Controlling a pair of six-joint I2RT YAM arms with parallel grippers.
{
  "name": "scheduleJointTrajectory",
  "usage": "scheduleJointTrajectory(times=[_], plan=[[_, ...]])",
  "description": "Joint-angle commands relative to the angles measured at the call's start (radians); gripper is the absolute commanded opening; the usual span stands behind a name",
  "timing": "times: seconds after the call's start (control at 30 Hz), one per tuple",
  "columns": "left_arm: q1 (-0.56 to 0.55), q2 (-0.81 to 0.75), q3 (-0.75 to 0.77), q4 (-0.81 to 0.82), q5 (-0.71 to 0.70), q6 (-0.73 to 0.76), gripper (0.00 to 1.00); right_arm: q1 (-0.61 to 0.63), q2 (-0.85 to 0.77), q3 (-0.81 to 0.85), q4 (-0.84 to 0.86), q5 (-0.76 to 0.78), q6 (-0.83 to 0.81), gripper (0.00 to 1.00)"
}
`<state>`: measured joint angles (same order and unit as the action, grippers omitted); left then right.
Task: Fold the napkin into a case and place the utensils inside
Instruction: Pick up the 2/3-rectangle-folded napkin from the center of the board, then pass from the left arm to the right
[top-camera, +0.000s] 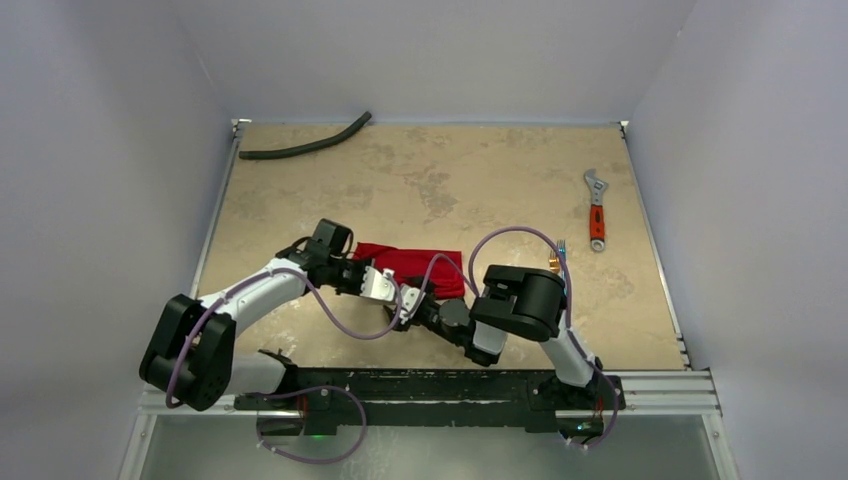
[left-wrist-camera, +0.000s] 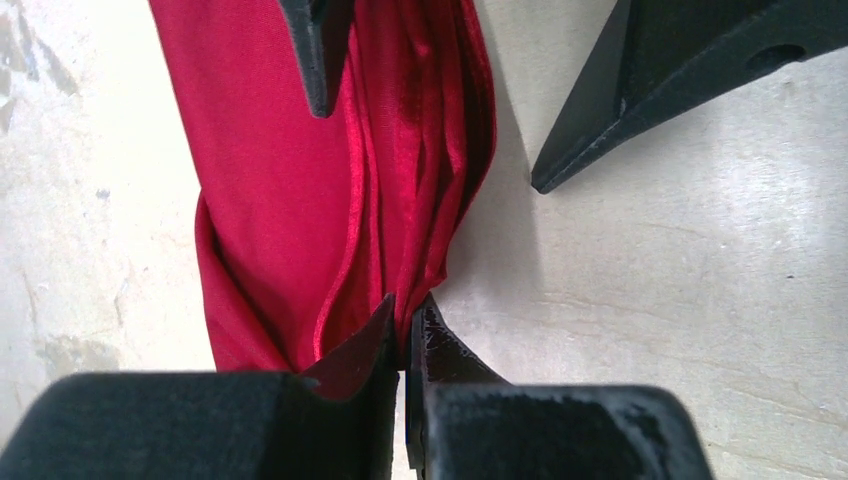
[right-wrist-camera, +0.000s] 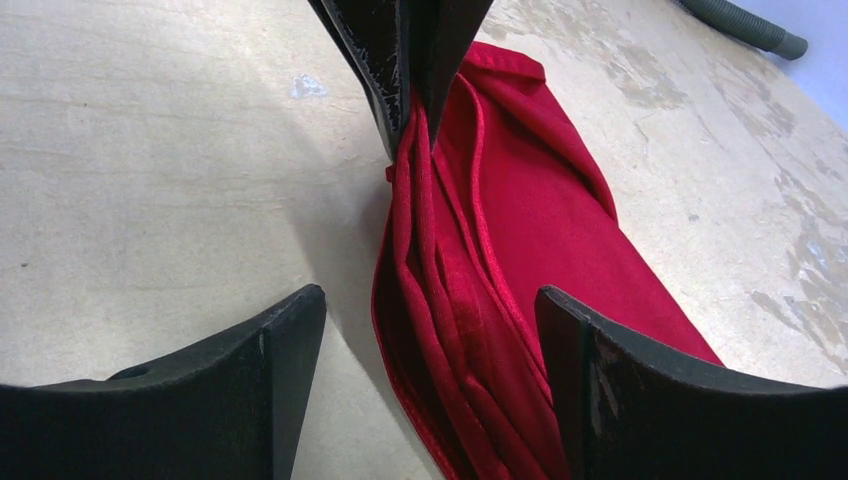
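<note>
While the napkin (top-camera: 405, 258) is lying as a narrow, bunched strip rather than a flat case, I'd say folding is the step going on. Left pincer (left-wrist-camera: 405, 320) is pinching the strip's gathered end, jaws pressed together on the cloth. Right pincer (right-wrist-camera: 430, 300) is facing it, spread wide, gripping nothing, one finger over the folds and one over bare table. Next move is likely calling for the right one to grab the loose layers and flatten them. Utensils (top-camera: 561, 252) are sitting well apart from both, behind the right arm.
</note>
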<state>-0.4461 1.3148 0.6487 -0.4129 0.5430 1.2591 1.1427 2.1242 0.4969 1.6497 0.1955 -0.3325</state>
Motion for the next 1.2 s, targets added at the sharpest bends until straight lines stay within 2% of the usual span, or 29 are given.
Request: scheduleJointTrajectory(times=[0.0,0.17,0.43,0.7,1.03,1.17], plan=[[-0.035,-0.021,-0.009,-0.012,0.083,0.016,0.00,-0.025,0.076,0.074,0.467,0.052,0.012,0.80],[-0.034,-0.022,-0.012,-0.018,0.094,0.019,0.00,-0.074,0.037,0.055,0.466,0.047,0.131,0.76],[-0.034,-0.023,-0.017,-0.011,0.101,0.019,0.00,-0.103,-0.009,-0.035,0.467,-0.074,0.203,0.81],[-0.033,-0.022,-0.016,-0.009,0.094,0.020,0.00,-0.103,0.010,-0.014,0.468,-0.237,0.186,0.81],[-0.034,-0.022,-0.022,-0.016,0.097,0.042,0.00,-0.102,0.037,0.075,0.466,-0.211,0.124,0.75],[-0.034,-0.023,-0.036,-0.026,0.092,0.067,0.00,-0.104,0.032,0.088,0.466,-0.219,0.109,0.69]])
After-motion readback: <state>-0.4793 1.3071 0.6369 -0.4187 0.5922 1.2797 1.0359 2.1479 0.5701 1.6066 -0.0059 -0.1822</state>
